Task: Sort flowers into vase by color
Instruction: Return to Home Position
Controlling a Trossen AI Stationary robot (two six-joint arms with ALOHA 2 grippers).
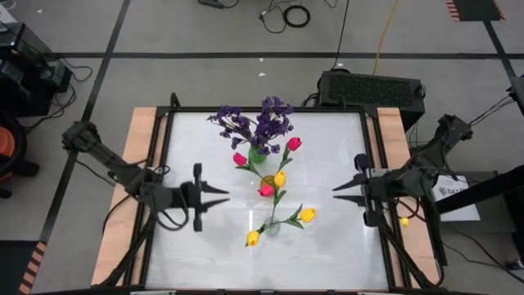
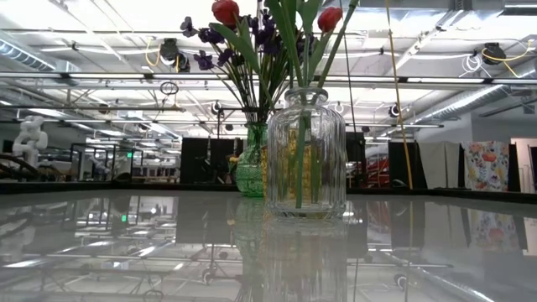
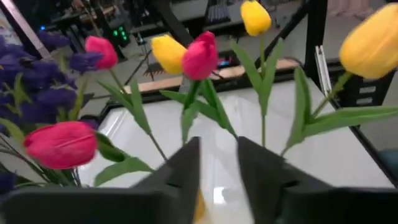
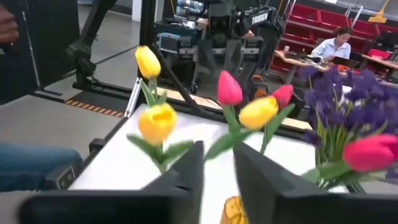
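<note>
My left claw (image 1: 223,197) and right claw (image 1: 342,188) gape empty either side of the clear ribbed glass vase (image 1: 271,227); I should back straight away, clear of its long-stemmed yellow tulips (image 1: 307,215).

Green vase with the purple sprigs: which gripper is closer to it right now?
Left. The left gripper sits just below-left of the green vase in the high view; the right gripper is farther off, toward the table's right side.
</note>
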